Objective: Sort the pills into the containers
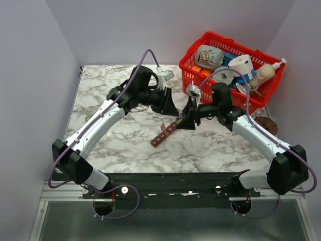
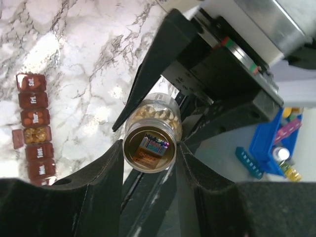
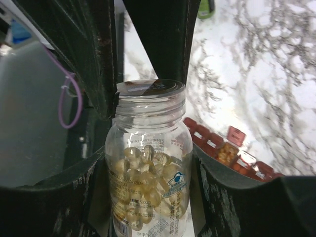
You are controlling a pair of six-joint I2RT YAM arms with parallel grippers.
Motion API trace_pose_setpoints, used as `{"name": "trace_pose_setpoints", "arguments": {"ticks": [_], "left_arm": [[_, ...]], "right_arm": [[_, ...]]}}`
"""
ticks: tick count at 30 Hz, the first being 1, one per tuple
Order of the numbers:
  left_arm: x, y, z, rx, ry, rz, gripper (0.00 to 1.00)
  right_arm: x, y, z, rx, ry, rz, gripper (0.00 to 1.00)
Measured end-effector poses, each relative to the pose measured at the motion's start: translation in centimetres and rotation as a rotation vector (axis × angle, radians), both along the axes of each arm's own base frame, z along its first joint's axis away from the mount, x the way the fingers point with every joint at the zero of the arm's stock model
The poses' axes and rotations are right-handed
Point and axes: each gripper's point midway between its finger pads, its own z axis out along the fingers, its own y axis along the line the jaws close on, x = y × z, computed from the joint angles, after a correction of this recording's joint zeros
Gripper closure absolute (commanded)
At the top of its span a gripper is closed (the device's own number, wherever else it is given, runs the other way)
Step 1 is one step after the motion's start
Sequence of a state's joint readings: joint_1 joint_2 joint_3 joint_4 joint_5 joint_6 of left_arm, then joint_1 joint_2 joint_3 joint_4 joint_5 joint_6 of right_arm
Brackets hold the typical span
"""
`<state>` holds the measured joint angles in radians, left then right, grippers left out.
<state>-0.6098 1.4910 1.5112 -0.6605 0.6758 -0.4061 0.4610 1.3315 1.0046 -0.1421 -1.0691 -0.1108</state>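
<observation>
Several containers [image 2: 39, 151] lettered "Sat.", "Fri.", "Thu.", "Mon."

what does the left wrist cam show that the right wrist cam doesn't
Only the left wrist view: the bottle seen end-on, day names on the lids of the pill strip, and a blue bin off to the right. Only the right wrist view: the bottle side-on with its threaded neck and printed label, a green cap on the table, and a purple cable. Both: the bottle part full of pills, and the strip with one compartment open and filled.
</observation>
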Motion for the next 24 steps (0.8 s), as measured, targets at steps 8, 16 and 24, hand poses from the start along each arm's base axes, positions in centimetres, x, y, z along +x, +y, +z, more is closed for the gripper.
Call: {"name": "trace_pose_setpoints", "arguments": {"ticks": [8, 16, 24], "left_arm": [[-1.3, 0.6, 0.9, -0.001, -0.116, -0.129, 0.70], [-1.3, 1.2, 1.1, 0.006, -0.136, -0.154, 0.14], [-1.1, 3.0, -0.5, 0.014, -0.040, -0.099, 0.01]], "right_arm": [[-1.7, 0.5, 1.2, 0.093, 0.094, 0.085, 0.92], [-1.8, 0.8, 2.3, 0.131, 0.065, 0.113, 0.92], [-1.4, 0.9, 3.6, 0.161, -0.013, 0.126, 0.92]]}}
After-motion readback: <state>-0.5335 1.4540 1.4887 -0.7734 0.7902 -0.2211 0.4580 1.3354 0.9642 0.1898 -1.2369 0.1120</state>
